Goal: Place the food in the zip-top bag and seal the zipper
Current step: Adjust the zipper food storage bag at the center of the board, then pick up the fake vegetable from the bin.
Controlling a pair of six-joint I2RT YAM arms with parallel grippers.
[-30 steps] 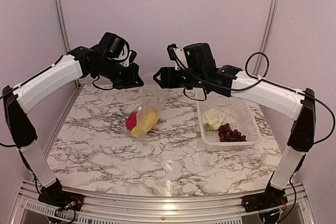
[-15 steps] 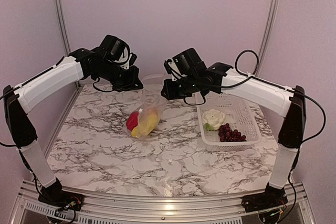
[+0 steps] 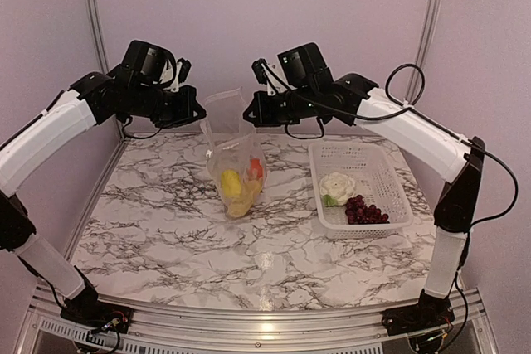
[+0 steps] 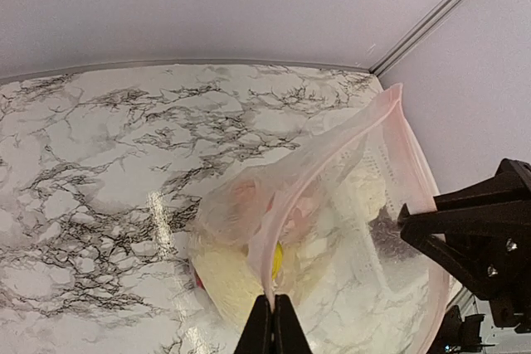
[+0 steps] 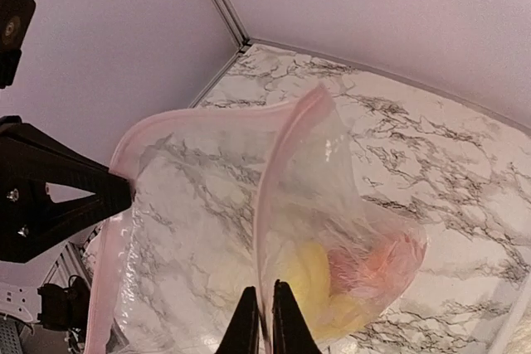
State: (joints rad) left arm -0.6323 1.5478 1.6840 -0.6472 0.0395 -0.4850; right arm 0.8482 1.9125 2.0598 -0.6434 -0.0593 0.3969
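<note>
The clear zip-top bag [image 3: 235, 163] hangs upright over the middle of the table, its mouth pulled open between my two grippers. My left gripper [image 3: 202, 117] [image 4: 273, 311] is shut on the left end of the pinkish zipper [image 4: 332, 151] strip. My right gripper [image 3: 247, 118] [image 5: 265, 308] is shut on the opposite edge of the zipper [image 5: 278, 163]. In the bottom of the bag lie a yellow piece [image 3: 231, 183] and a red pepper [image 3: 256, 168]. A white cauliflower [image 3: 336, 186] and a dark grape bunch [image 3: 365, 210] lie in the basket.
The white lattice basket [image 3: 390, 167] stands at the right of the marble table. Aluminium frame posts and pale walls close off the back and sides. The bag's bottom hangs near or on the tabletop.
My right gripper has closed on the bag's mouth edge. Both arms rose, the left swinging leftward, and the bag now hangs upright instead of slumping on the table.
</note>
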